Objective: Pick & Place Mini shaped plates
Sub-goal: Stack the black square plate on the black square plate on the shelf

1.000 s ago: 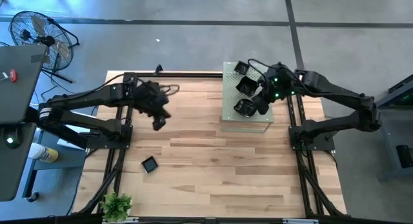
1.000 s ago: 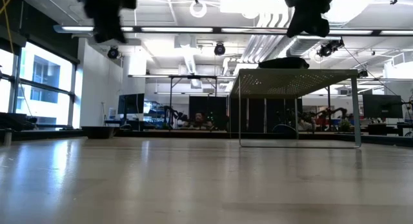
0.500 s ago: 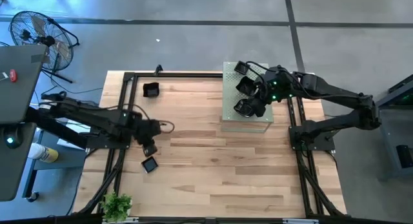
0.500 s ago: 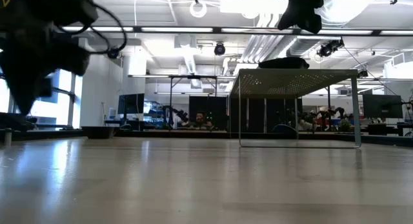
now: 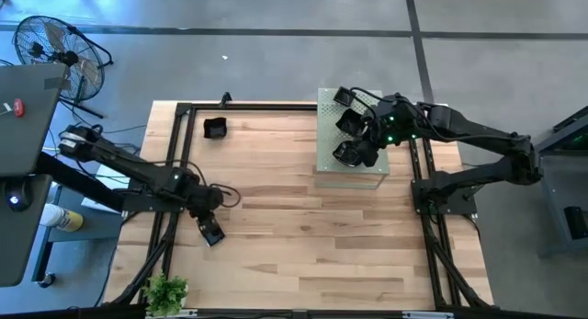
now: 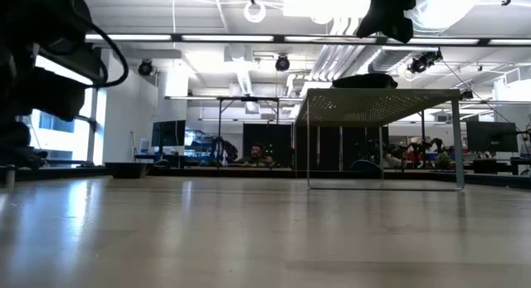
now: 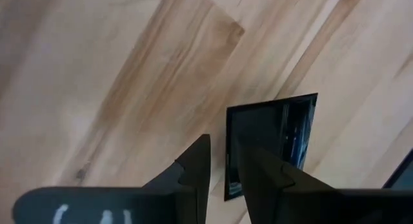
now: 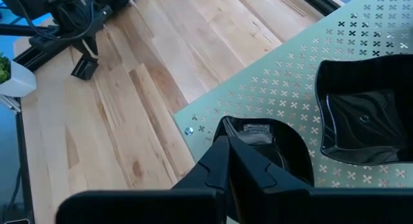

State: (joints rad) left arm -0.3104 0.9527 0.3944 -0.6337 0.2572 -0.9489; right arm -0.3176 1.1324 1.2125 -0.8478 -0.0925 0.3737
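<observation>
A small square black plate point(image 7: 271, 140) lies flat on the table near its left edge point(image 5: 217, 238). My left gripper point(image 7: 222, 153) is just above it, pointing down, with a narrow gap. Its fingers stand on either side of the plate's one rim, and I cannot tell whether they touch. Another black plate point(image 5: 214, 128) lies at the far left. My right gripper point(image 8: 226, 141) is over the pale green perforated board point(image 5: 367, 176), shut above a rounded black plate point(image 8: 264, 137). Two more black plates point(image 5: 352, 121) point(image 5: 342, 96) rest on the board. My right gripper's closed fingers are clear of the rounded plate's rim point(image 8: 222, 126). The fingers slant down from the table's right side. In the low view the gripper point(image 6: 386, 35) stands well above the board's top.
The board stands on thin legs point(image 6: 309, 139) at the table's far right. Black frame rails point(image 5: 175, 172) run along the table's sides. A small plant point(image 5: 165, 291) is at the near left corner, and a fan point(image 5: 55, 48) stands beyond the table. Bare wood point(image 5: 294, 227) lies in the middle.
My left gripper has swung from the far left of the table toward the near edge and down onto the square plate there. This has uncovered the other plate at the far left. My right gripper has shifted slightly toward the table's left.
</observation>
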